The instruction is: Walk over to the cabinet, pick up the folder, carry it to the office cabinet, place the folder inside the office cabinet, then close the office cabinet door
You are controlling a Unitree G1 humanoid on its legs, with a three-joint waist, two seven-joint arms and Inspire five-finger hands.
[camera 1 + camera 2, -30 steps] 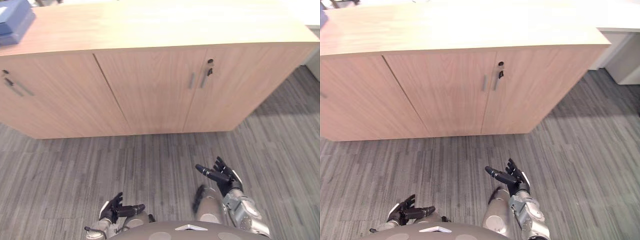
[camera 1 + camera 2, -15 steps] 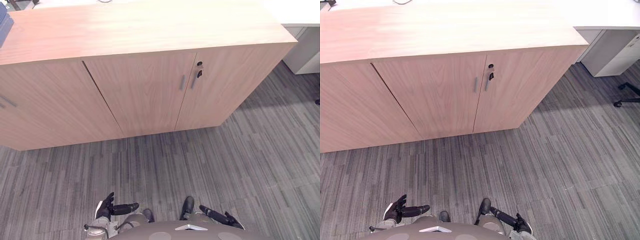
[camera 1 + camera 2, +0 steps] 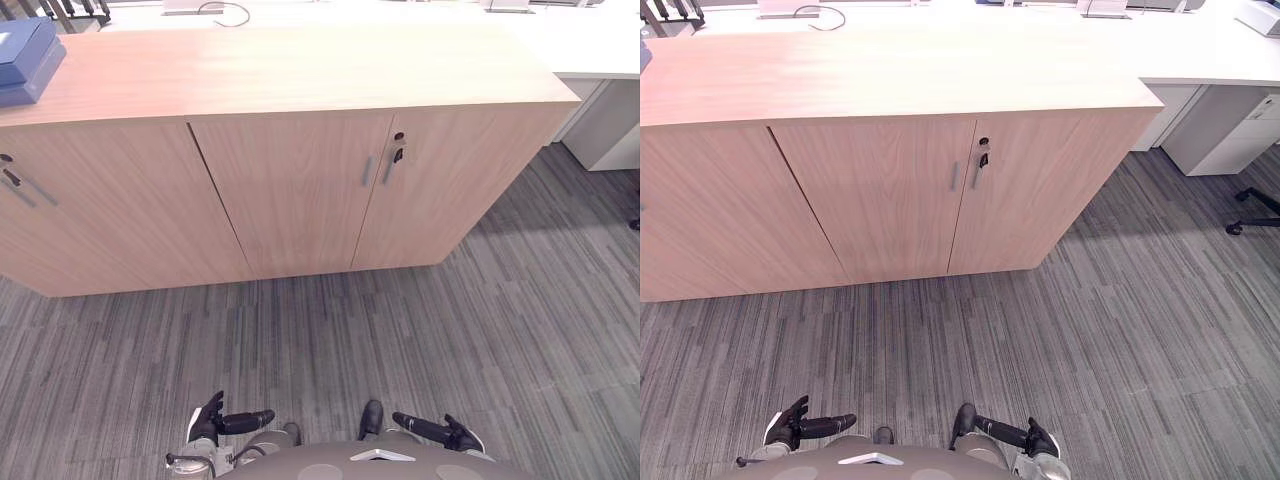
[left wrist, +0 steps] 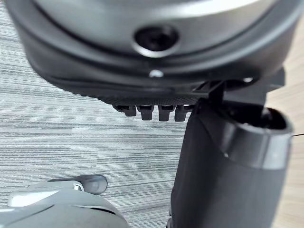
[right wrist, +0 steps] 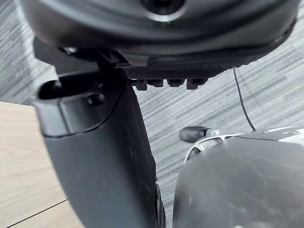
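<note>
Left eye view: wooden cabinet (image 3: 300,190) stands across the scene, doors closed, two slim door handles (image 3: 368,170) side by side on the middle-right pair of doors. The blue folder (image 3: 25,58) lies flat on the cabinet's worktop (image 3: 300,65), at its far left end, touched by neither hand. Grey striped carpet floor (image 3: 400,320) runs in front of the cabinet. Left hand (image 3: 215,422) and right hand (image 3: 440,432) hang low, well short of the cabinet front, over the floor, both empty, thumbs pointing inward.

Right eye view: same cabinet. A white desk (image 3: 1210,50) sits past the cabinet's right end, with a white drawer unit (image 3: 1230,125) under it, and a black chair base (image 3: 1252,208) on the floor further right of the cabinet.

Left wrist view: the left hand's fingers (image 4: 145,111) are released, straight, grasping nothing. Carpet shows past them, and a strip of the cabinet's wood at the edge.

Right wrist view: the right hand's fingers (image 5: 156,84) are released too, straight, nothing held. Carpet lies beyond them, the cabinet's wood beside the thumb.
</note>
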